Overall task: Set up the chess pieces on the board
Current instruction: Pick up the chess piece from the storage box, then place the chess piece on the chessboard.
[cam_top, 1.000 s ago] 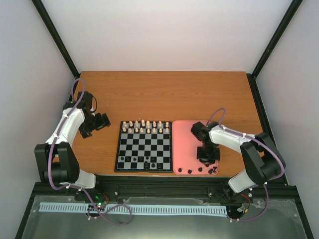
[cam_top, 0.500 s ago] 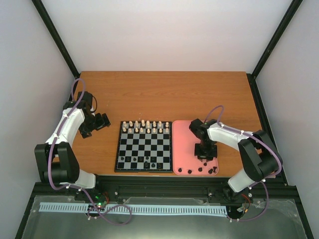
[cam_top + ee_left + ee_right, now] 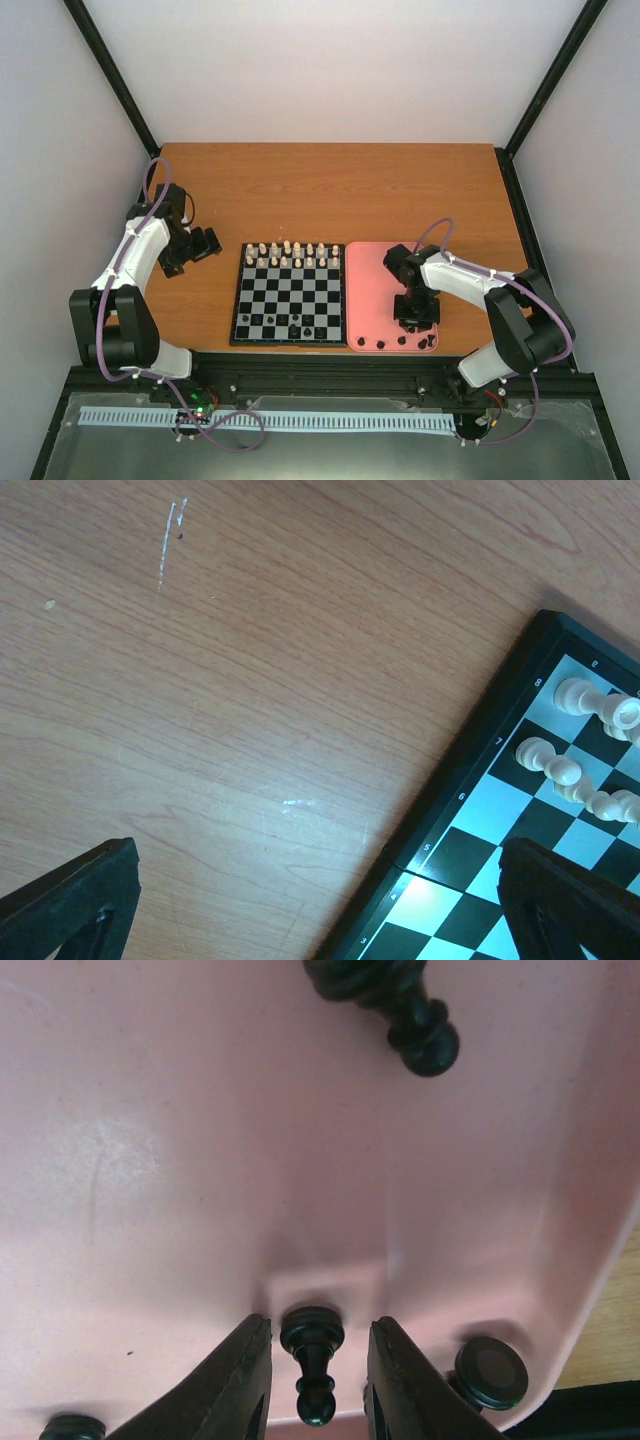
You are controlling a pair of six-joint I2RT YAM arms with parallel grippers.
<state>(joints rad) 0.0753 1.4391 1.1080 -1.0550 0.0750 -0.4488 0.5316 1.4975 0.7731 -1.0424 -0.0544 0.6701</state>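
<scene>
The board (image 3: 236,300) lies mid-table, with cream pieces on its far rows and several black chess pieces (image 3: 293,327) on its near rows. More black pieces (image 3: 400,342) lie along the pink tray's near edge. My right gripper (image 3: 415,322) hangs over that edge. In the right wrist view it (image 3: 318,1322) is open, its fingers either side of a lying black pawn (image 3: 312,1360), with a gap on each side. My left gripper (image 3: 213,240) stands open left of the board (image 3: 470,850), nothing between its fingers (image 3: 80,900).
The pink tray (image 3: 200,1160) holds another lying black piece (image 3: 390,1000) farther in, one (image 3: 490,1372) right of my right finger and one (image 3: 72,1427) at the lower left. Cream pieces (image 3: 575,695) stand near the board's far left corner. Black frame posts flank the table.
My right gripper's jaws have spread wider around the pawn, and the arm has shifted slightly over the tray's near edge. The left arm has not moved.
</scene>
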